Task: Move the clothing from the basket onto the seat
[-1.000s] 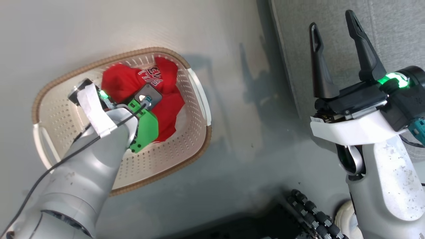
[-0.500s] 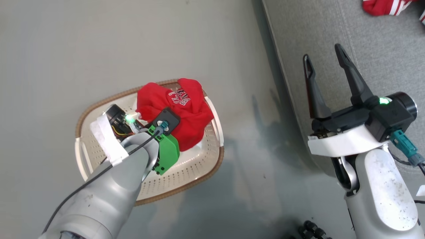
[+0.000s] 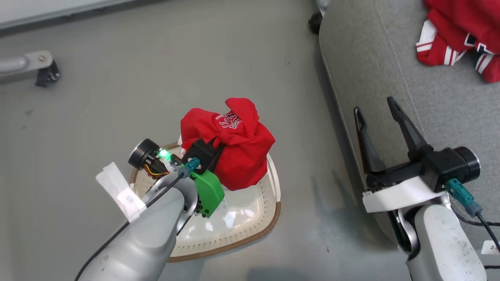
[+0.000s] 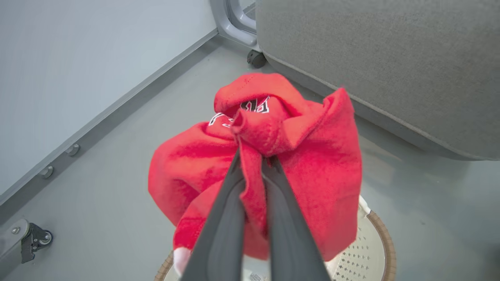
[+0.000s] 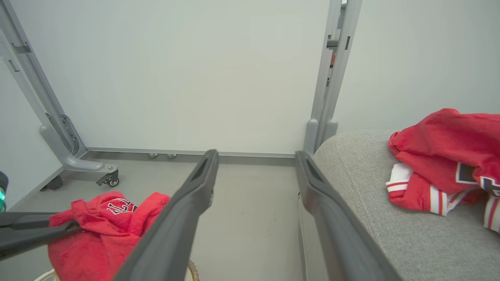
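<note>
My left gripper [image 4: 252, 156] is shut on a fold of the plain red garment [image 3: 238, 156] with small white lettering, and its fingertips are buried in the cloth. That garment [image 4: 320, 156] hangs bunched above the cream basket [image 3: 250, 234], clear of the brown rim [image 4: 384, 242]. The red garment with white striped trim [image 3: 457, 35] lies on the grey seat [image 3: 375, 50] at the far right. My right gripper [image 3: 374, 105] stands open and empty over the seat's left edge. From the right wrist, the open fingers [image 5: 195, 183] frame the floor, with the striped garment [image 5: 441, 156] on the seat [image 5: 390, 218].
A grey frame foot with a caster [image 3: 39, 66] lies on the floor at the far left. Another caster [image 3: 314, 21] sits by the seat's far corner. A white wall panel on grey posts [image 5: 332, 78] stands behind. Grey floor separates basket and seat.
My left gripper has raised the plain red garment out of the basket. The head camera has lifted and swung, so the striped garment on the seat has come into view.
</note>
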